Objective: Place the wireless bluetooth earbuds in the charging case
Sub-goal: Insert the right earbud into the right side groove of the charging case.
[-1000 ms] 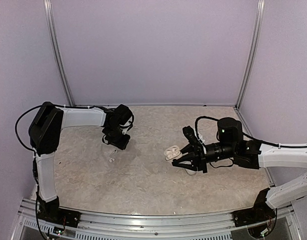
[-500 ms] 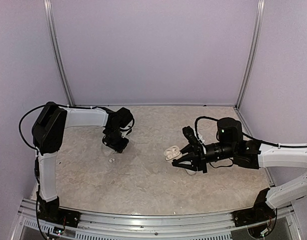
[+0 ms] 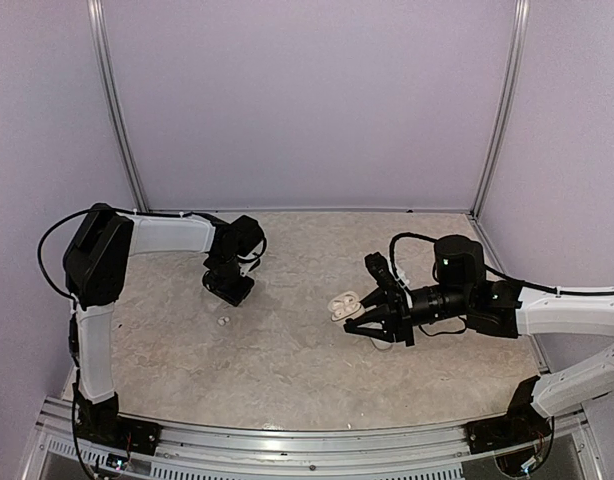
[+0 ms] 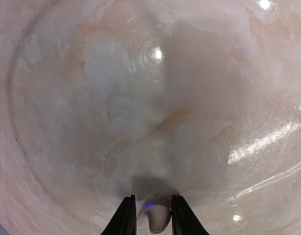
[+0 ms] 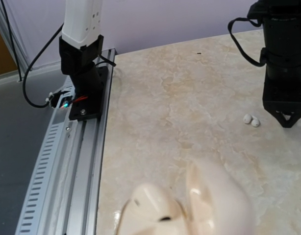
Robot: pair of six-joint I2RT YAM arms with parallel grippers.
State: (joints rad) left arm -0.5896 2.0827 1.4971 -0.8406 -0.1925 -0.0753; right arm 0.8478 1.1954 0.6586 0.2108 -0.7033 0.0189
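Observation:
My left gripper (image 3: pixel 230 288) hangs just above the table at the left. In the left wrist view its two dark fingers (image 4: pixel 126 218) stand close on either side of a small whitish earbud (image 4: pixel 159 219) with a blue light. Two tiny white bits lie together on the table near that gripper (image 3: pixel 223 321), also in the right wrist view (image 5: pixel 251 120); I cannot tell whether they are one earbud or two. My right gripper (image 3: pixel 355 312) is shut on the open white charging case (image 3: pixel 343 303), which fills the bottom of the right wrist view (image 5: pixel 189 205), lid raised.
The metal rail (image 5: pixel 67 161) with the left arm's base (image 5: pixel 84 93) runs along the near table edge. Purple walls and corner posts (image 3: pixel 117 110) close in the table at the back and sides.
My left arm has swung slightly, and its gripper has shifted a little to the left. The right arm and the case have not moved.

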